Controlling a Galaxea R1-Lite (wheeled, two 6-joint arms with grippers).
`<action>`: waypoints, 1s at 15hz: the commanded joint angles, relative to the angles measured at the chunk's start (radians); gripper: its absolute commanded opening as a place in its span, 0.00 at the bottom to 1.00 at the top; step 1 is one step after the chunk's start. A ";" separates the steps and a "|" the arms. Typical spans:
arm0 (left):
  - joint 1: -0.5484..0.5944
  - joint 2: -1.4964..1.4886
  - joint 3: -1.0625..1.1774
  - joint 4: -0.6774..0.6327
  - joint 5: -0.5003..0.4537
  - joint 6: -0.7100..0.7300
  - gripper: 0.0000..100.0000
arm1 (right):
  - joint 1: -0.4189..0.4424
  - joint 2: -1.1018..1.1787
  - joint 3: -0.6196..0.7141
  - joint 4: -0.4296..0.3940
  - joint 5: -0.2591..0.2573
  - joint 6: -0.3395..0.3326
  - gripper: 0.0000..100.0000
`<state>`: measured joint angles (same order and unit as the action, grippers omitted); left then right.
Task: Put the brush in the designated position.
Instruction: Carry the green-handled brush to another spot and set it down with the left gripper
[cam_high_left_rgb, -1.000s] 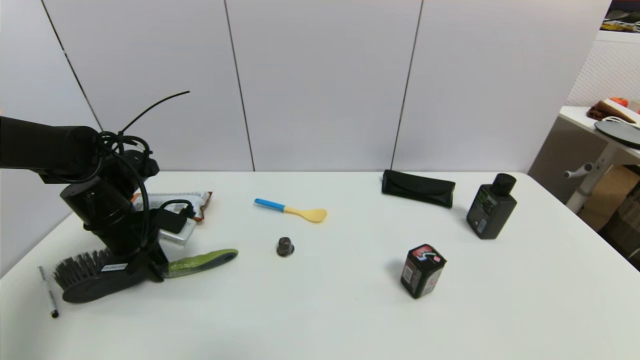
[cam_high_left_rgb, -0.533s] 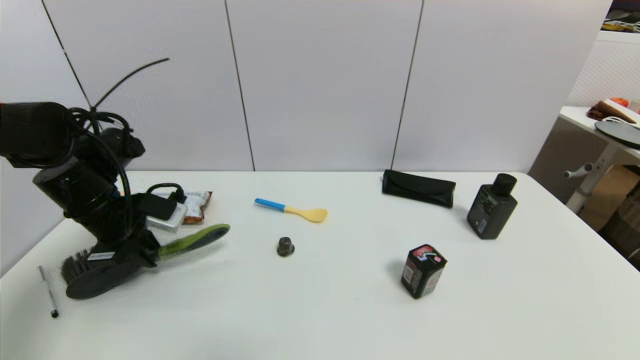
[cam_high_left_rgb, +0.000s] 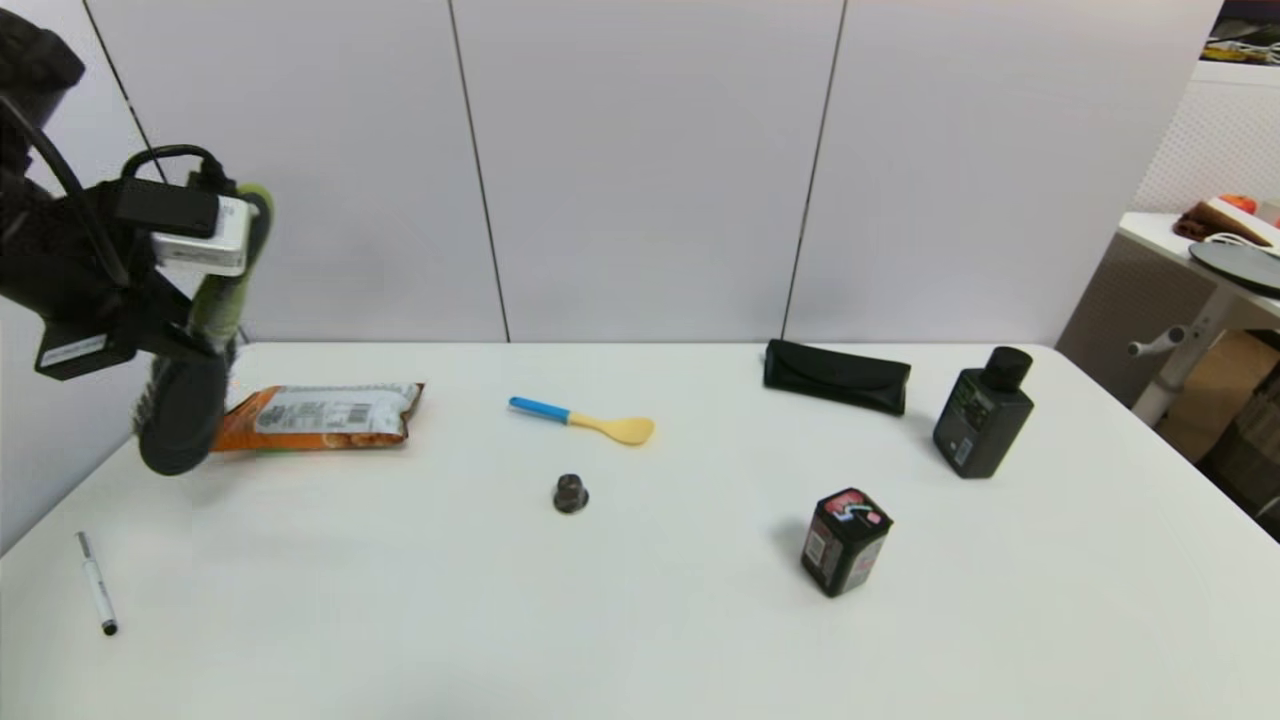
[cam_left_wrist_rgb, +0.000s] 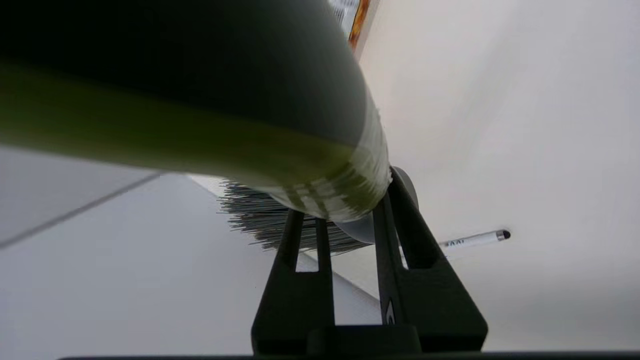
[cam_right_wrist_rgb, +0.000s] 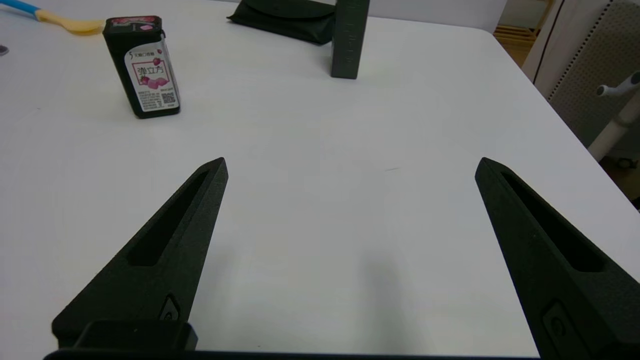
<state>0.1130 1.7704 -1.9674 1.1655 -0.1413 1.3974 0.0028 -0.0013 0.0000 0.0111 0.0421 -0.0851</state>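
Brush (cam_high_left_rgb: 185, 410) in L gripper (cam_high_left_rgb: 195, 335); airborne.

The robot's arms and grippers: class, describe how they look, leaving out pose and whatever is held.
The left arm is matte black, with black cables looped along it, a silver-white camera box at the wrist and a small white label. The left gripper has long black fingers with cut-out slots. The right gripper has the same black, tapering, pointed fingers with recessed slots.

The left arm (cam_high_left_rgb: 60, 270) is showing matte black housing, looping black cables, a silver camera block and a white label; the right claw (cam_right_wrist_rgb: 350, 250) is showing long, hollowed black fingers.
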 joint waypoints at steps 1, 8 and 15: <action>0.073 0.024 -0.021 0.002 0.008 0.077 0.00 | 0.000 0.001 0.002 0.000 0.001 -0.001 1.00; 0.134 0.099 -0.021 -0.136 0.026 0.644 0.00 | 0.000 0.001 0.002 0.000 0.001 -0.001 1.00; 0.070 0.153 -0.019 -0.270 0.127 0.914 0.00 | 0.000 0.001 0.002 0.000 0.001 -0.001 1.00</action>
<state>0.2255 1.9030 -1.9868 0.9553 -0.0481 2.2755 0.0028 -0.0013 0.0000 0.0111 0.0421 -0.0851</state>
